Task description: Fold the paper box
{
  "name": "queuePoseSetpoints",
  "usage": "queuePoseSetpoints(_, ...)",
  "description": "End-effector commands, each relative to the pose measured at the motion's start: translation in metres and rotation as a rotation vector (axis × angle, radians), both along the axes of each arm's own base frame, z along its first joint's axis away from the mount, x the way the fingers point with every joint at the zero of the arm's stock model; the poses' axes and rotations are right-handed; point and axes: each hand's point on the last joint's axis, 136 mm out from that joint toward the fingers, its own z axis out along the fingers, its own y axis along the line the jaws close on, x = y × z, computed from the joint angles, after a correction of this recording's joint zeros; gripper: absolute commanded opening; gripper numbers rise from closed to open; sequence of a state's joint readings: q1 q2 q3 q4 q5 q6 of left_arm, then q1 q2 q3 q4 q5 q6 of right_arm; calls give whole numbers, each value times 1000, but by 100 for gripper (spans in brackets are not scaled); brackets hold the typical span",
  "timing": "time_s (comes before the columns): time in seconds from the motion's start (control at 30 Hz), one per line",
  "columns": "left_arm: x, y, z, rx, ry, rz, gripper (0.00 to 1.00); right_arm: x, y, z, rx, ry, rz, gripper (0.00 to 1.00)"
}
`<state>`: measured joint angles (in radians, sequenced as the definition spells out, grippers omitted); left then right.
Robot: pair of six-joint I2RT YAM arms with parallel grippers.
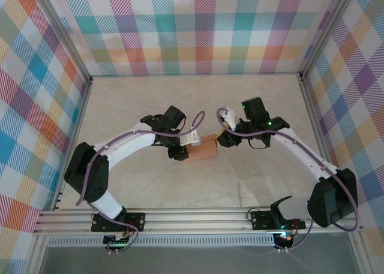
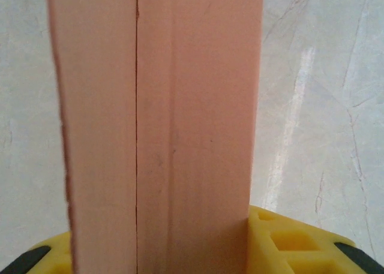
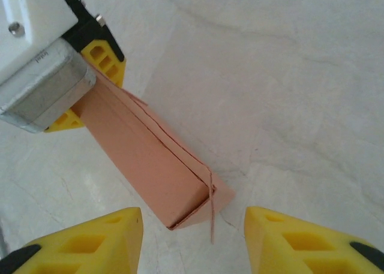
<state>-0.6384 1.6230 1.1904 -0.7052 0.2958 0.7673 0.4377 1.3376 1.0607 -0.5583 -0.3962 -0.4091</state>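
Observation:
The paper box (image 1: 203,148) is a salmon-orange card tube near the table's middle, held between the two arms. My left gripper (image 1: 183,153) is shut on its left end; in the left wrist view the box (image 2: 162,130) runs straight up from between the yellow fingers (image 2: 288,244). In the right wrist view the box (image 3: 147,160) slants down from the left gripper's yellow fingers (image 3: 105,58), and its near end has a small flap (image 3: 219,196) sticking out. My right gripper (image 3: 193,238) is open, just short of that end, with nothing between its fingers.
The pale marbled tabletop (image 1: 198,100) lies around the box. Checked fabric walls (image 1: 198,28) and aluminium rails (image 1: 198,217) bound the work area on all sides.

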Motion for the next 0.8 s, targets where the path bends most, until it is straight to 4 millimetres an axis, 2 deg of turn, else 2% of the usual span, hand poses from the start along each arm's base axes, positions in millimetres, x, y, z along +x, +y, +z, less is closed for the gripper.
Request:
queuePoseSetpoints(0.0,-11,1,-8,7,74,-36,40,-8,10,-1,4,47,96,45)
queuePoseSetpoints(0.07,-11,2,-8,9,77,-37,39,-6,11,-7,-12,74,101,43)
queuePoseSetpoints(0.13,-12,3,-9,10,80,-40,39,-4,11,-11,-18,84,99,34)
queuePoseSetpoints(0.27,-11,2,-10,8,84,-39,40,-3,11,-15,-30,91,103,29)
queuePoseSetpoints(0.5,-10,1,-13,16,96,-34,40,-3,9,-17,-48,103,102,3)
queuePoseSetpoints(0.57,-10,0,-13,13,98,-31,40,-3,10,-16,-45,107,98,0)
queuePoseSetpoints(0.77,-4,-3,-12,7,98,3,42,2,17,-17,-44,84,47,0)
